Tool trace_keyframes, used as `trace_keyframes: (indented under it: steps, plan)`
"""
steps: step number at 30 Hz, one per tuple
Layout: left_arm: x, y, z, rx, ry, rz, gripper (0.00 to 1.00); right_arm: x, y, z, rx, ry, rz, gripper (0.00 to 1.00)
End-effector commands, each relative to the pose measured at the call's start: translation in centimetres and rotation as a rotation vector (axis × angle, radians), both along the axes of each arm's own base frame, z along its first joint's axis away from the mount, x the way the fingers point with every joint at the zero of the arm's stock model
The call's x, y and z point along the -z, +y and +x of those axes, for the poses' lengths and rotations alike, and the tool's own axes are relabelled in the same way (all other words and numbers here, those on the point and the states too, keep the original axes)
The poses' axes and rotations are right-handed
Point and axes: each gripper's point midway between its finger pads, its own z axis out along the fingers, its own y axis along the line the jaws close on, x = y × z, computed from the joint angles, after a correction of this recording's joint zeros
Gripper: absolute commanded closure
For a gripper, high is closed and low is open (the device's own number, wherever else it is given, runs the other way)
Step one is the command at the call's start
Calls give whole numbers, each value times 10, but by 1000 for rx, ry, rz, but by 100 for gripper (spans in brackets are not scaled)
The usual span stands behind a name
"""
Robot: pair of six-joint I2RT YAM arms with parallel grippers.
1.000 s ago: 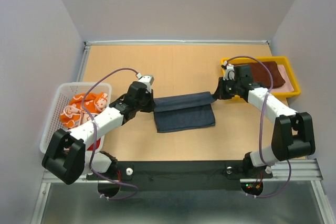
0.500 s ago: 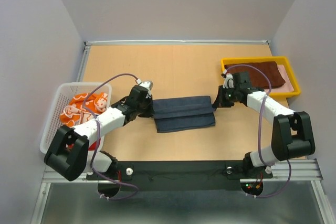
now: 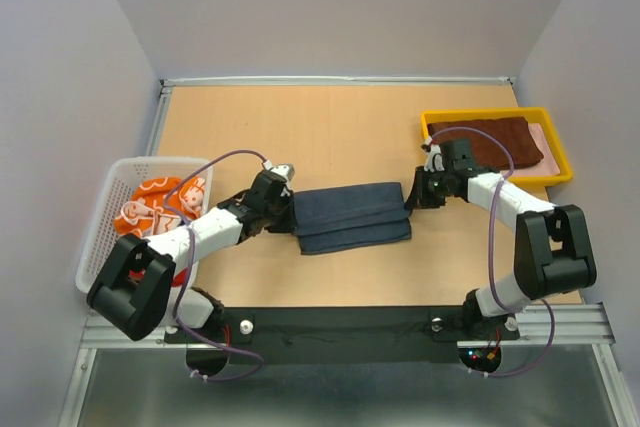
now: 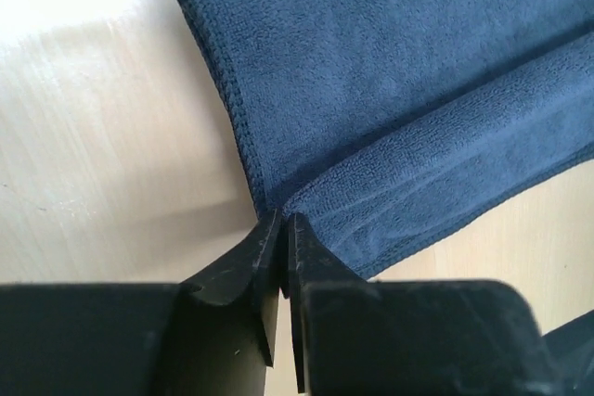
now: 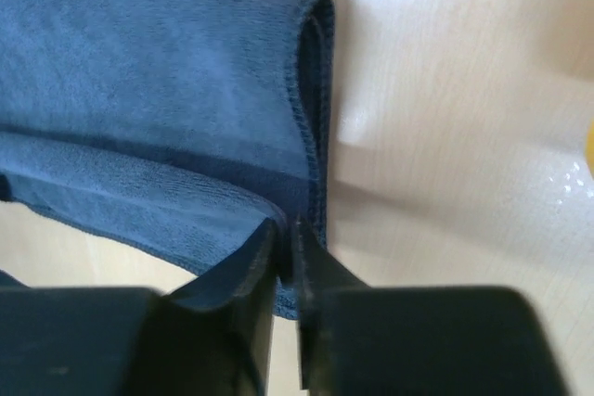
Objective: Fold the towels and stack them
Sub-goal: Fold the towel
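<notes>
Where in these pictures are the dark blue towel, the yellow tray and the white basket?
dark blue towel [image 3: 350,217]: overhead view, middle of its folded top.
yellow tray [image 3: 490,111]: overhead view, far rim.
white basket [image 3: 106,217]: overhead view, left mesh wall.

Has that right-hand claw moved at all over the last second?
Yes. In the overhead view the right gripper has slid toward the bottom of the picture. Its wrist overlapped the corner of the yellow tray before and still does now.

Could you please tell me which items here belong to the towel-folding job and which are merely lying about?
Part of the job: navy towel, folded mid-table; reddish-brown towel; orange patterned towel.
Also part of it, holding the towels: white mesh basket; yellow tray.
</notes>
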Motion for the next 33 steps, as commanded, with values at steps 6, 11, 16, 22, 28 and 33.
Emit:
trace_keyframes:
  steps: [6, 11, 16, 22, 28, 33]
  plan:
    - [-32, -22, -23, 57, -46, -115, 49, -35, 7, -8, 4, -76, 82, 77]
    - [-72, -44, -49, 150, -108, -240, 25, -71, 19, -13, -32, -157, 153, 64]
    - [-110, -35, -34, 39, -232, -279, 18, -94, 49, -8, -105, -205, 146, 60]
    - [-91, -41, -12, -21, -179, -180, 28, -54, 76, -9, -119, -128, 10, 60]
    - [-34, -62, -28, 16, 0, -134, 41, -1, 70, -38, -90, 15, -65, 61]
    - [11, -54, -53, 13, 117, -78, 52, 21, 43, -58, 28, 56, -135, 61]
